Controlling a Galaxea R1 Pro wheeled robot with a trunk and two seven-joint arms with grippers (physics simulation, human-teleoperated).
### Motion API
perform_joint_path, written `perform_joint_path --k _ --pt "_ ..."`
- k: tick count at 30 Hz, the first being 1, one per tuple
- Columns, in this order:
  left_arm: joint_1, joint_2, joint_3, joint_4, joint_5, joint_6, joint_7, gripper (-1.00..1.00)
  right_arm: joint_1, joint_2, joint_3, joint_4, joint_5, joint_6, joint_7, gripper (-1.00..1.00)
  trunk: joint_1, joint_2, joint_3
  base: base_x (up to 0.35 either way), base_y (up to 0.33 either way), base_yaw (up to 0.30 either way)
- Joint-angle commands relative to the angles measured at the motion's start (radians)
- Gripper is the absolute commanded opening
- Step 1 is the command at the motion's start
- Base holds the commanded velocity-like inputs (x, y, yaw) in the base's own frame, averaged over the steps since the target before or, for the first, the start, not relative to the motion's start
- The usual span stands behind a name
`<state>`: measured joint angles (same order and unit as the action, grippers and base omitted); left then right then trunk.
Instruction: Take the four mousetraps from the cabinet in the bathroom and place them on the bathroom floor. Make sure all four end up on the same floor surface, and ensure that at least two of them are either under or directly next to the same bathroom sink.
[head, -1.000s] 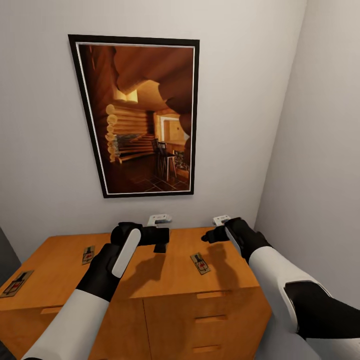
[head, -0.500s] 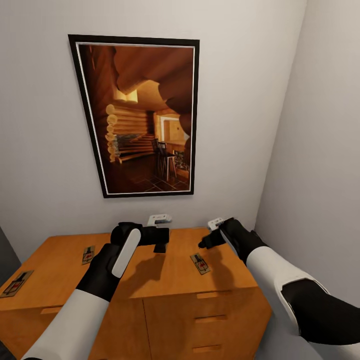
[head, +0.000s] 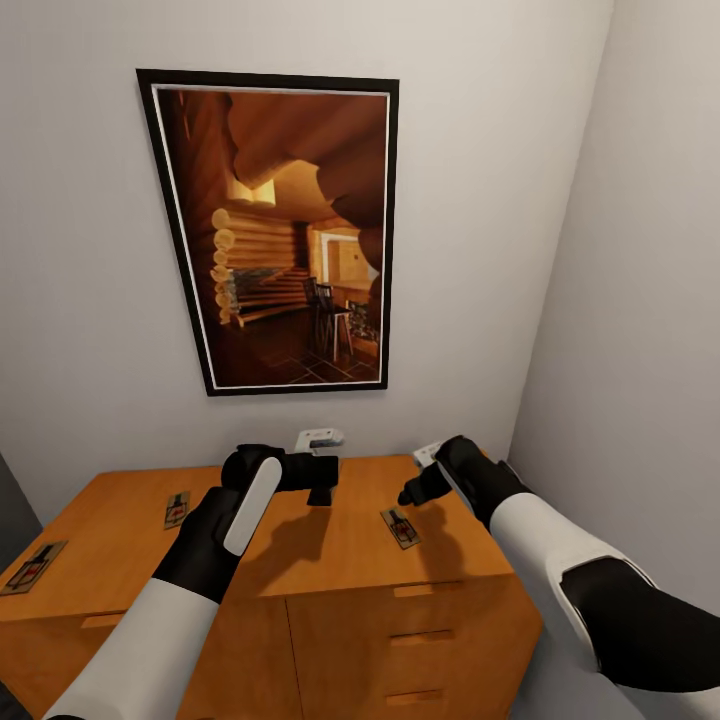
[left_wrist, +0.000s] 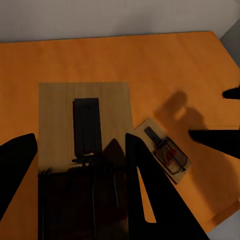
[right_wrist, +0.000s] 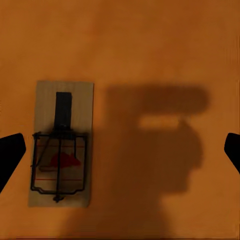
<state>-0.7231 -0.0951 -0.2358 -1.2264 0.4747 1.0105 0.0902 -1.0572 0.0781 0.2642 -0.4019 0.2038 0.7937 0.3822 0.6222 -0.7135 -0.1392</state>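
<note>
Over the last second the right gripper (head: 412, 492) has slid in from the back right corner of the cabinet (head: 330, 555) toward the mousetrap (head: 400, 526) near the front edge. In the right wrist view its fingertips stand wide apart, empty, with that mousetrap lying flat off to one side, so it likely needs centring before descending. The left gripper (head: 321, 478) has not moved; its fingers are closed on a second mousetrap (left_wrist: 83, 150), held above the cabinet top. Two more mousetraps (head: 176, 509) lie toward the left edge, one (head: 30, 568) at the front left corner. None has reached the floor yet.
</note>
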Motion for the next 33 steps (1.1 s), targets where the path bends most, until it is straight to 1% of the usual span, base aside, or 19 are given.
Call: perform_joint_path --k 1,6,7,9,11,13,19,28,30,33 --pt "-0.001 0.0 0.0 -0.001 0.01 0.003 0.009 -1.0 -0.001 0.003 0.002 -0.002 0.008 0.012 0.009 1.0 0.0 -0.001 -0.002 0.0 0.0 0.0" --pt "-0.001 0.0 0.0 -0.001 0.01 0.003 0.009 -1.0 -0.001 0.01 0.001 -0.003 -0.015 0.023 0.01 1.0 0.0 -0.001 -0.002 0.0 0.0 0.0" --pt "-0.001 0.0 0.0 -0.001 0.01 0.003 0.01 -1.0 0.0 0.011 0.0 -0.003 -0.033 0.025 0.01 1.0 0.0 -0.001 -0.002 0.0 0.0 0.0" --pt "-0.001 0.0 0.0 0.0 0.01 0.003 0.011 -1.0 0.0 0.012 0.0 -0.003 -0.053 0.026 0.01 1.0 0.0 -0.001 -0.002 0.0 0.0 0.0" --pt "-0.001 0.0 0.0 0.0 0.01 0.003 0.016 -1.0 -0.001 0.014 0.001 -0.003 -0.09 0.028 0.009 1.0 0.0 -0.001 -0.002 0.0 0.0 0.0" --pt "-0.001 0.0 0.0 0.0 0.01 0.003 0.022 -1.0 -0.001 0.014 0.002 -0.003 -0.104 0.028 0.009 1.0 0.0 -0.001 -0.002 0.0 0.0 0.0" --pt "-0.001 0.0 0.0 0.001 0.01 0.003 0.03 -1.0 0.0 0.018 0.003 -0.003 -0.116 0.028 0.008 1.0 0.0 -0.001 -0.002 0.0 0.0 0.0" --pt "-0.001 0.0 -0.002 0.001 0.011 0.003 0.031 -1.0 0.0 0.018 0.005 -0.003 -0.111 0.027 0.006 1.0 0.0 -0.001 -0.002 0.0 0.0 0.0" --pt "-0.012 -0.011 0.009 -0.011 0.012 0.015 0.04 -1.0 -0.011 0.03 -0.006 -0.015 -0.117 0.034 0.011 1.0 0.0 -0.001 -0.002 0.0 0.0 0.0" --pt "-0.029 -0.029 0.009 -0.027 0.012 0.031 0.04 -1.0 -0.028 0.047 -0.01 -0.031 -0.117 0.033 0.011 1.0 0.0 -0.001 -0.002 0.0 0.0 0.0"
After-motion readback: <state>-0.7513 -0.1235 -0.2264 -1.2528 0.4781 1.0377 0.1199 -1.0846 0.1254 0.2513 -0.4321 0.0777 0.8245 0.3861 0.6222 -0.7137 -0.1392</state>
